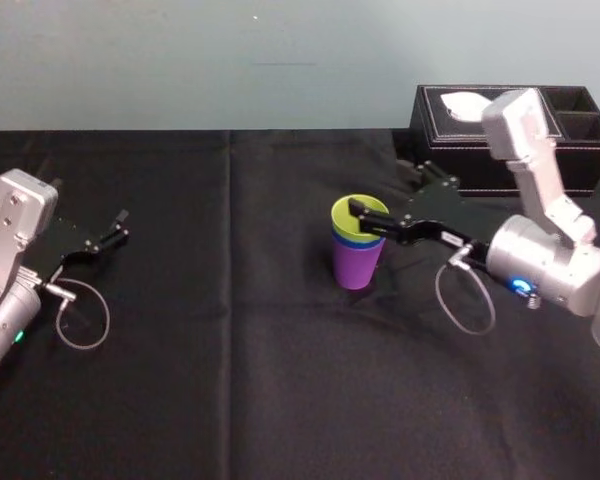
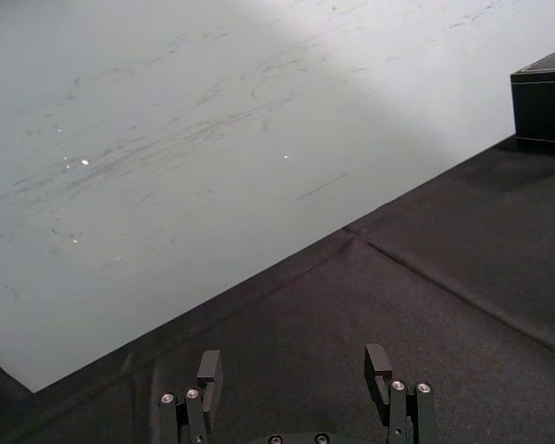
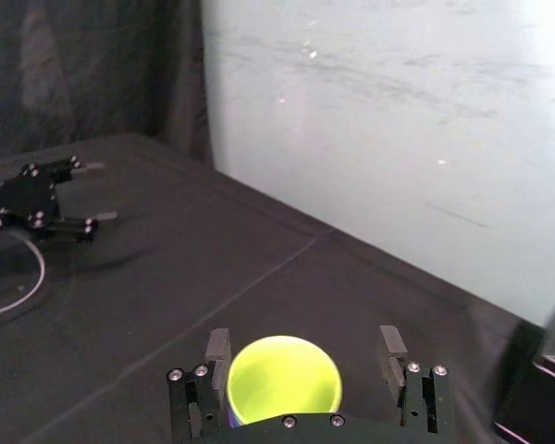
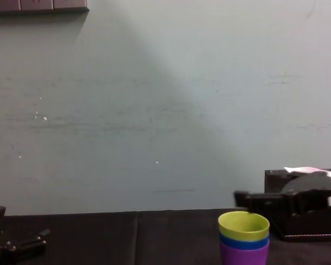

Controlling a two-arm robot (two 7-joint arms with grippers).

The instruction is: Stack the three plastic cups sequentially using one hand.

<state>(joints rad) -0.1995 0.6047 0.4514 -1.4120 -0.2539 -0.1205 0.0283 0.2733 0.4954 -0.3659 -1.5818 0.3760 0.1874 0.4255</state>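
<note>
Apparently the stacking was at its last step. The purple cup [image 4: 244, 256] stood upright near the middle of the desk [image 1: 230, 350], in front of the box [image 1: 580, 152]. The blue cup [image 4: 244, 242] was nested in it and the yellow-green cup [image 4: 244, 226] sat on top, so all three made one straight stack. The right gripper [image 3: 302, 347] reached in from the right at the height of the top rim. Its jaws were apart, one on each side of the yellow-green cup, with a gap to the cup wall, so this looked like a release and not a grasp. The next move would call for a clean retreat, without brushing the rim, since such a light stack probably tips easily. The left gripper [image 2: 294, 359] lay parked at the left of the desk, jaws apart.
</note>
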